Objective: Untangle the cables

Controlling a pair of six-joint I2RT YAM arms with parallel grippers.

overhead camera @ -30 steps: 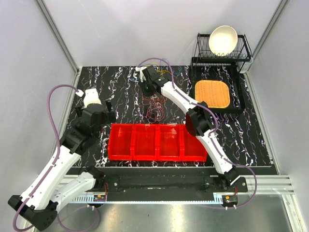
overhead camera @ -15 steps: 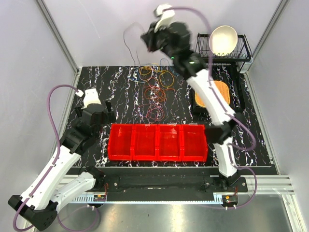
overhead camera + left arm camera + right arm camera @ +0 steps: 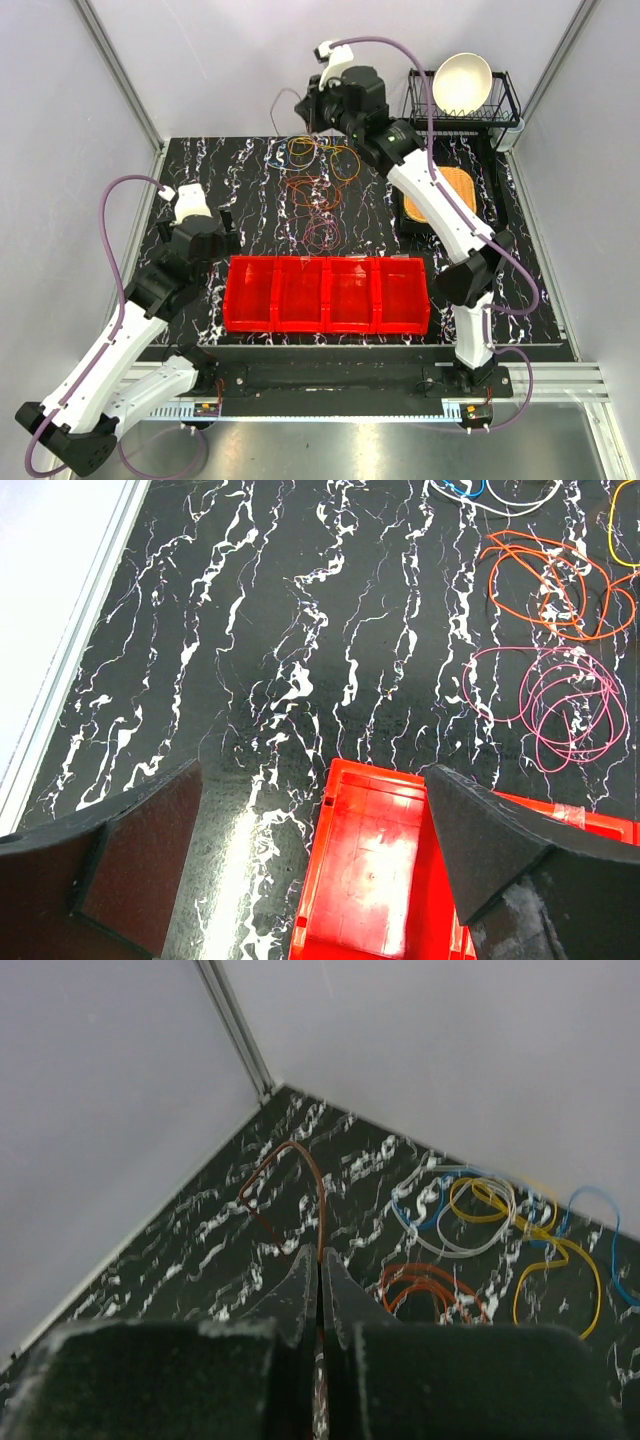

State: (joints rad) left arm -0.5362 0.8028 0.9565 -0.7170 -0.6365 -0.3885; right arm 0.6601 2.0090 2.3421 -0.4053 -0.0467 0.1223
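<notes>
Right gripper (image 3: 320, 1260) is raised high off the table (image 3: 220, 170), fingers pressed together and pinching 1 thin red-brown cable (image 3: 321, 1210). The cable rises from between the tips and bends into a loose loop just ahead of them. The other cables lie well below and ahead of this gripper: yellow cable (image 3: 560, 1250), white cable (image 3: 465, 1250) and blue cable (image 3: 410, 1215) overlapping in 1 cluster, orange cable (image 3: 425, 1285) coiled nearer the tips. Cannot tell whether the held cable's tail is free of that cluster or caught in it; it is too thin to trace from above. Step in hand looks like lifting 1 strand clear. To do it well, keep the pinch tight since the wire is slick and thin, and pull slowly up and away from the cluster. Watch the loops below: if yellow or white start to rise with it, stop and shake or change direction instead of dragging the knot tighter. Then lay the strand down on bare table, apart from the rest. Left gripper (image 3: 312, 773) hangs well above the table with fingers spread wide, holding nothing, over the end of the red bin (image 3: 370, 860). A pink cable (image 3: 545, 695) lies ahead and to its right. It could pin the cluster down while the right one pulls.
</notes>
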